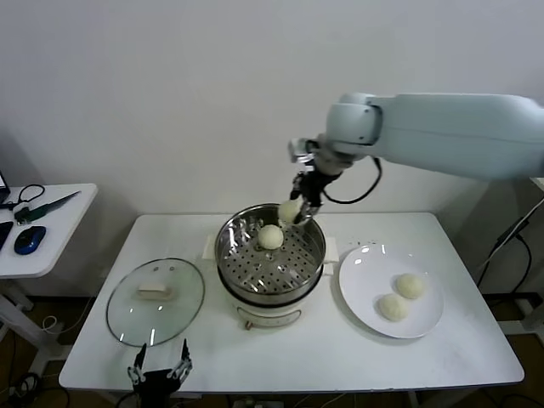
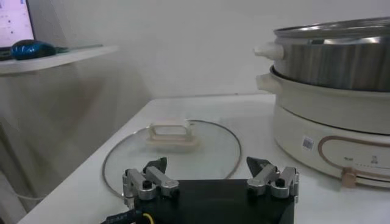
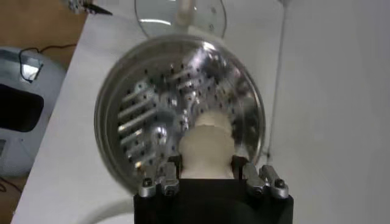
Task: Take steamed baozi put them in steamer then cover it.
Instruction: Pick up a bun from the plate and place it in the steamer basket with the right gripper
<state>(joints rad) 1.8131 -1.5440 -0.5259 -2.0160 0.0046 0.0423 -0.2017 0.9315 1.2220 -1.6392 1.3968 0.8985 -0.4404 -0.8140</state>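
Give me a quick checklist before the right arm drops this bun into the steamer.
1. Right tool shut on the bun: ok.
2. Held bun above the steamer, near its far rim: ok.
3. Free space on the perforated floor beside the bun already inside: ok.
4. Cover off, lying flat on the table to the steamer's left: ok.
5. Left tool open and parked at the table's front edge, clear of the steamer: ok.
6. Two buns waiting on the white plate: ok.
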